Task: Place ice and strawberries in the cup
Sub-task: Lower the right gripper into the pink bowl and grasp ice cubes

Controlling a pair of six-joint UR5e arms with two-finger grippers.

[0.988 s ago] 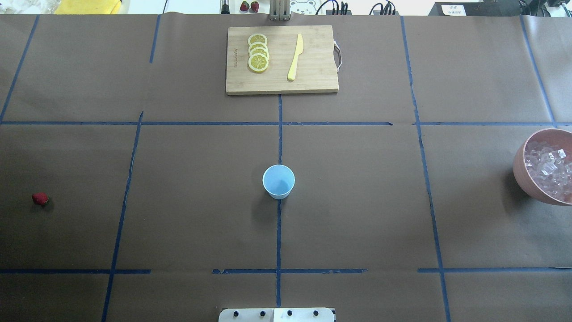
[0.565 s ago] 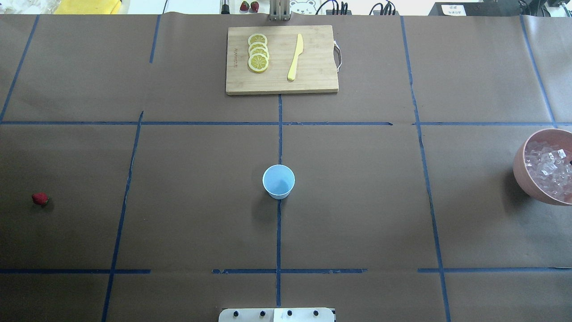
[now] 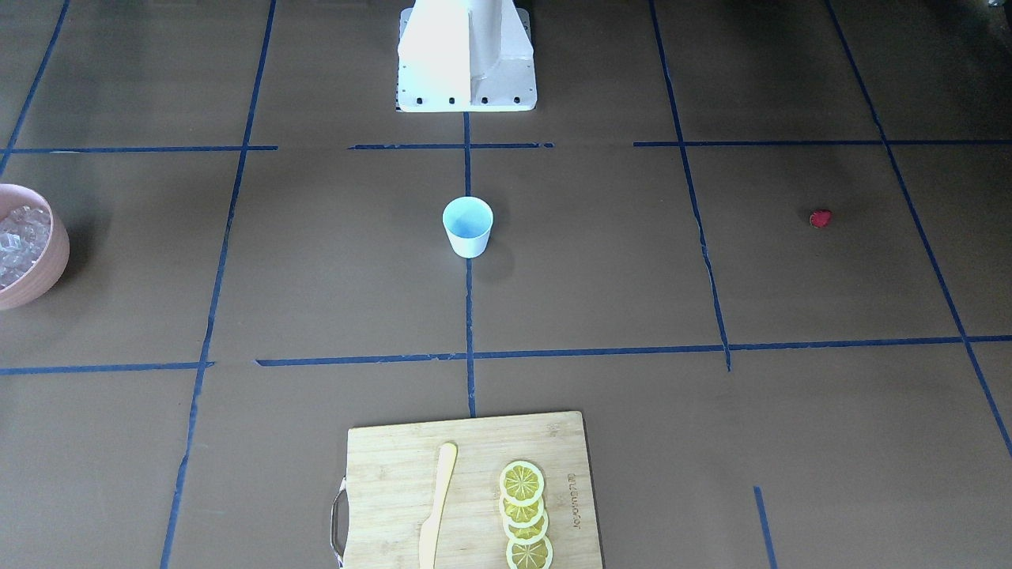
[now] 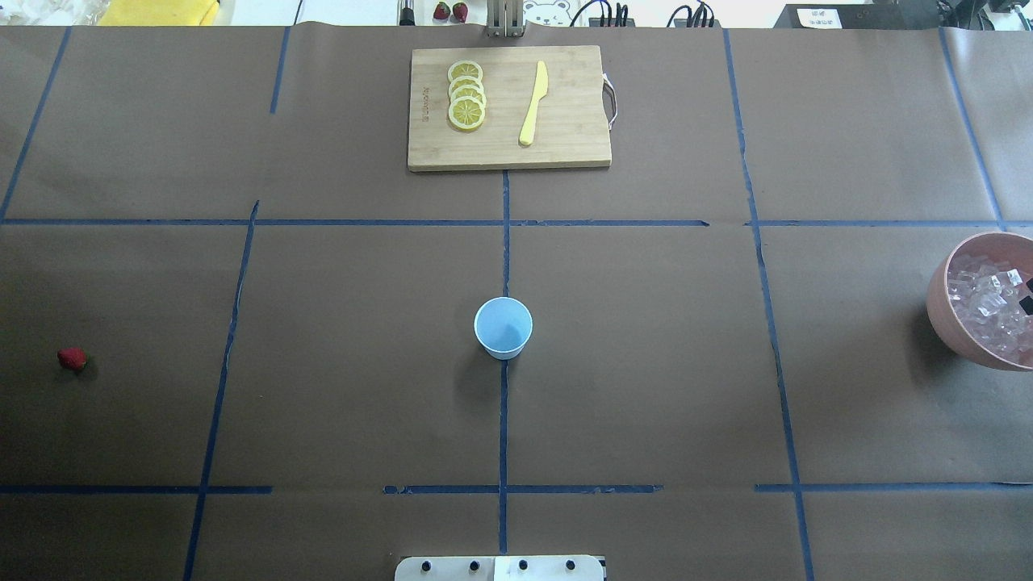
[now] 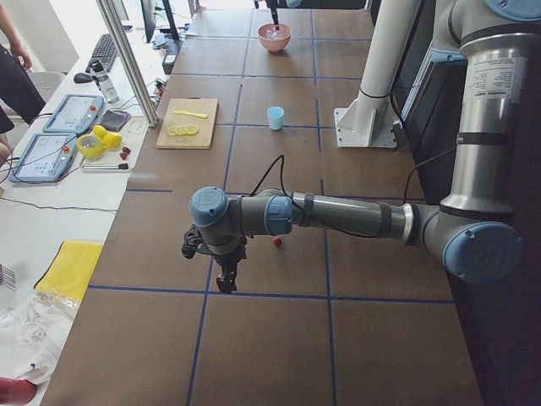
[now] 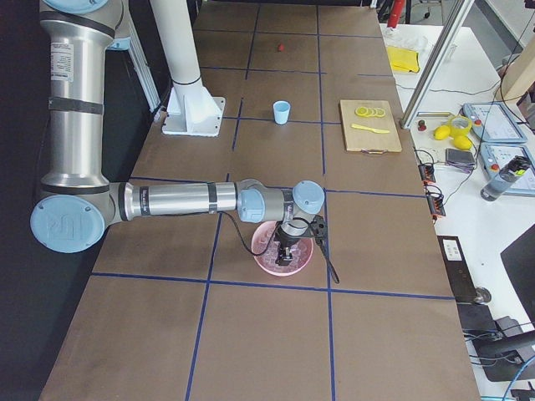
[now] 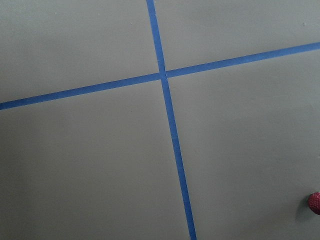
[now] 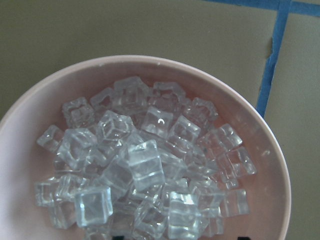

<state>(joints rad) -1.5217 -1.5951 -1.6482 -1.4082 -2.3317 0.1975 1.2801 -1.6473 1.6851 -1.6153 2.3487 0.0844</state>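
The pale blue cup [image 4: 503,327] stands upright and empty at the table's middle. The ice [image 8: 140,165] is a heap of clear cubes in a pink bowl [image 4: 944,311] at the right edge. My right gripper [image 6: 288,253] hangs over the bowl. Its two dark fingertips [image 4: 1026,304] show apart above the ice, holding nothing. The dark-red strawberry [image 4: 72,358] lies on the far left of the table. My left gripper [image 5: 225,277] points down a little beside the strawberry [image 5: 276,242]. I cannot tell whether it is open. The berry shows at the left wrist view's right edge [image 7: 315,202].
A wooden cutting board [image 4: 508,107] at the far middle holds lemon slices [image 4: 466,95] and a yellow knife [image 4: 533,103]. Blue tape lines cross the brown table cover. The robot's white base [image 3: 466,55] stands in front of the cup.
The right gripper's dark fingertips have come into the overhead view over the ice bowl at the right edge. Cup and strawberry have not moved.
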